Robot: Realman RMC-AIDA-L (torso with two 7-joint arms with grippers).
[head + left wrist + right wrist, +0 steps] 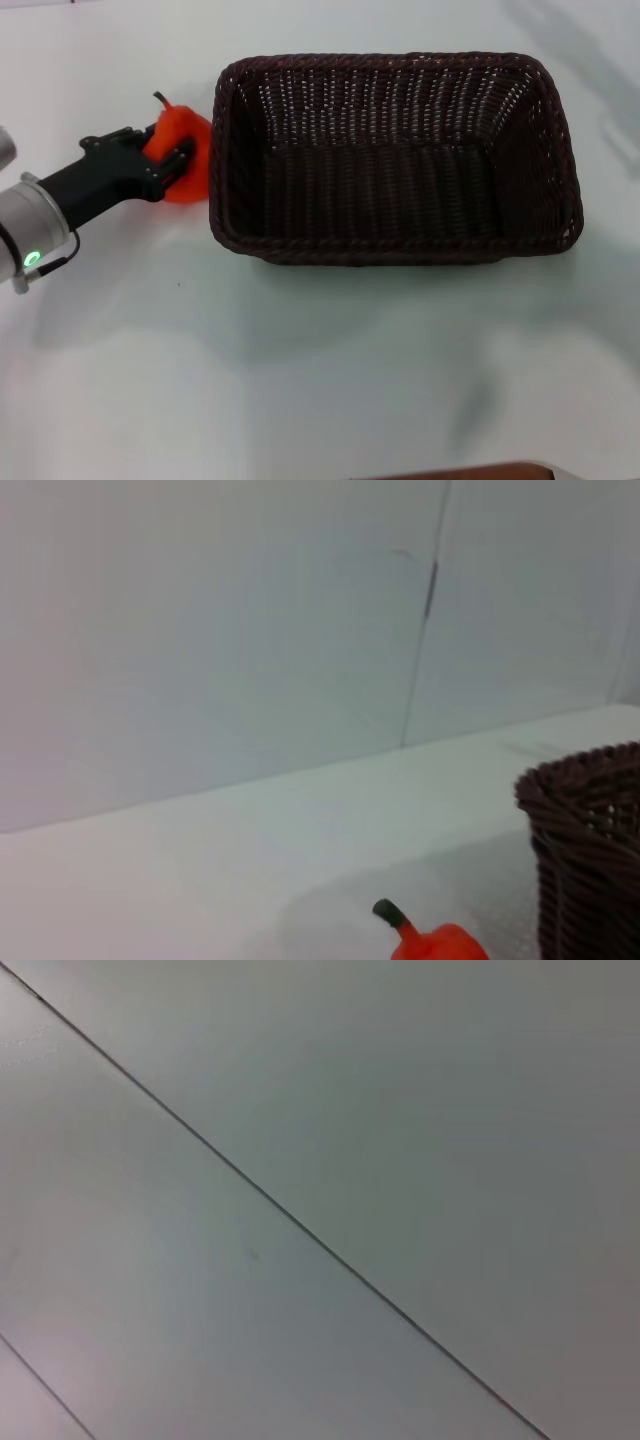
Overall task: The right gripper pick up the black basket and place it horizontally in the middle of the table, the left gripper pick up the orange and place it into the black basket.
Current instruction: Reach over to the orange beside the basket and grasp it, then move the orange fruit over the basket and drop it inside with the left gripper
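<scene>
So, halfway there by the look of it: basket [395, 160] sitting lengthwise mid-surface [300, 380], nothing inside yet. Left claw [172, 160] clamped around the orange [183, 152] just beside the basket's left wall. Right claw nowhere in sight. Lift-and-drop remaining.

Dark wicker basket [395, 160] upright mid-table; orange [183, 152] against its left wall.

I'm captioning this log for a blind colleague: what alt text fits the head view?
The left gripper is closed around the orange on the white table, just left of the black basket. The basket lies empty and lengthwise across the middle of the table. The right gripper is out of view.
</scene>
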